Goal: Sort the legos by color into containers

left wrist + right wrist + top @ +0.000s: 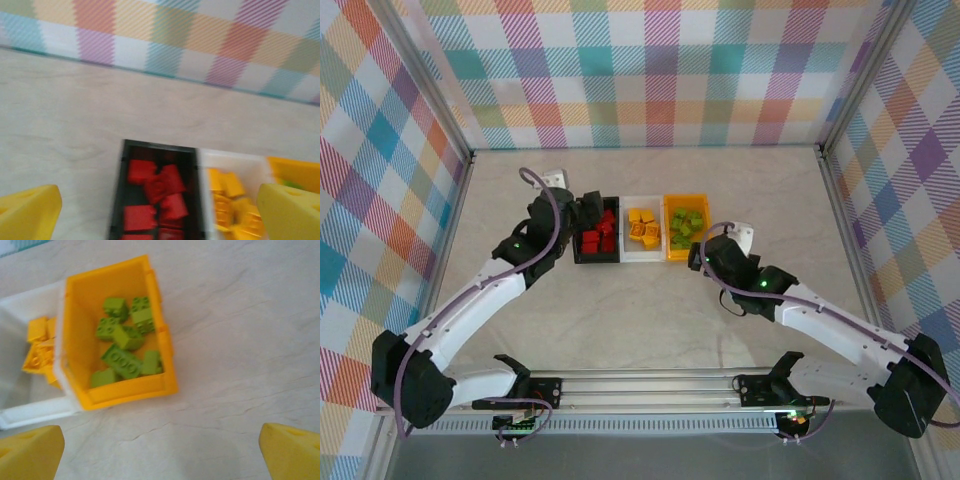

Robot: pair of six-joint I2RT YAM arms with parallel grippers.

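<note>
Three containers stand side by side in a row. The black bin (597, 260) (118, 200) holds red legos (603, 232) (160, 187). Yellow-orange legos (642, 228) (231, 200) fill the white bin (642, 257) (20, 410). Lime green legos (687, 225) (122, 347) lie in the orange-yellow bin (680, 257) (127, 390). My left gripper (582, 215) (160, 215) hovers open over the black bin, nothing between its yellow fingertips (30, 210). My right gripper (705, 255) (160, 455) stands open over bare table just near of the orange-yellow bin, empty.
Pale marble-patterned table (650, 320) surrounds the bins. Plaid walls (650, 70) close off the back and both sides. Aluminium frame posts (840, 200) run along the edges.
</note>
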